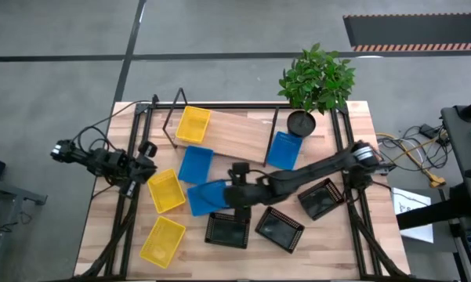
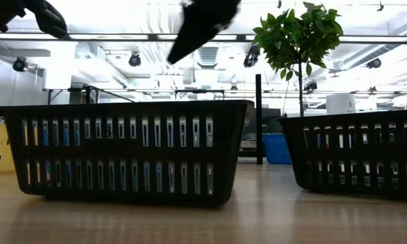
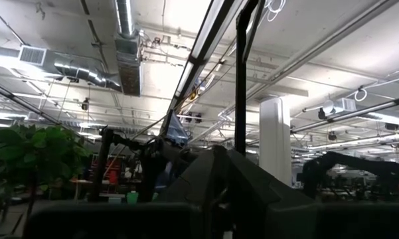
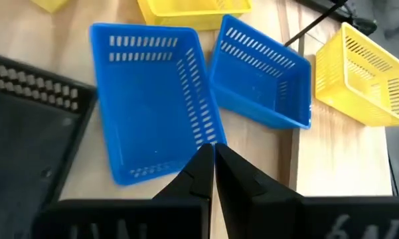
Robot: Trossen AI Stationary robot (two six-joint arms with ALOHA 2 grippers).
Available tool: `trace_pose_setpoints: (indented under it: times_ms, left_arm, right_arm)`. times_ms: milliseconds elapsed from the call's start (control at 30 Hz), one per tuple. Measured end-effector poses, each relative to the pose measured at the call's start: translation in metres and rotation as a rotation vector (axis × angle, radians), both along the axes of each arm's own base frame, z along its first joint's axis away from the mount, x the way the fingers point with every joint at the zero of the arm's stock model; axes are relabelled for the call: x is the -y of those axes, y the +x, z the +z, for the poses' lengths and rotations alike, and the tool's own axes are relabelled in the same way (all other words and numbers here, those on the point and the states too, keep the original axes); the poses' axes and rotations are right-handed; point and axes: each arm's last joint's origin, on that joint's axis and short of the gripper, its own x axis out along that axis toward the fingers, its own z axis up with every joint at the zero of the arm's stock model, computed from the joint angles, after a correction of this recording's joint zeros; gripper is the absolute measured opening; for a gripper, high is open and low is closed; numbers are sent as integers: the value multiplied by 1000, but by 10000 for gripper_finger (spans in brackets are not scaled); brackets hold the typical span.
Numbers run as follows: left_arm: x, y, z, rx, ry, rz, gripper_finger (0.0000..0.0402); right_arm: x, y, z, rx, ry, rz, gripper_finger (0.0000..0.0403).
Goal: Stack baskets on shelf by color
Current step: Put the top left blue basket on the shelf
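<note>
**My right pincer pinched shut above a blue basket**

My right gripper (image 1: 237,174) hangs over the middle of the wooden tabletop (image 1: 353,243), arm stretched in from the right edge. In my right wrist view its two dark fingers (image 4: 198,174) meet tip to tip with no gap, holding nothing, just above the rim of a shallow blue plastic mesh-sided basket (image 4: 153,99) that lies flat on the table. A second blue basket (image 4: 262,79) sits just beside it, tilted, and a third blue basket (image 1: 283,150) rests on the tabletop right of the low light-wood board shelf (image 1: 239,133) near the black plant pot (image 1: 301,124) with its green leafy plant (image 1: 317,77).

One yellow mesh basket (image 1: 193,124) lies on the shelf's left part. Two more yellow baskets sit on the tabletop to the left: one (image 1: 165,190) near the blue ones, another (image 1: 162,240) close to the front edge.

Three black mesh baskets stay on the table in front of my right arm: one (image 1: 227,229) just below my gripper, one (image 1: 279,228) beside it, one (image 1: 321,197) further right under the arm.

My left gripper (image 1: 145,166) waits at the left side of the table, beside the upper yellow basket; its fingers are together.
</note>
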Motion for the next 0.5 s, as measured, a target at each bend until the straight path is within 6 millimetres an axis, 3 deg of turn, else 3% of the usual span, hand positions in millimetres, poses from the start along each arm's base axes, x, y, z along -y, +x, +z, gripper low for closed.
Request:
trace_pose_setpoints:
  times_ms: [300, 500]
  left_arm:
    - [2, 6, 1, -1, -8, -4, 26]
    - [5, 16, -3, -76, -100, -38, 26]
  right_arm:
    - [14, -62, -9, 281, 19, 67, 9]
    - [26, -102, -22, 463, 20, 105, 9]
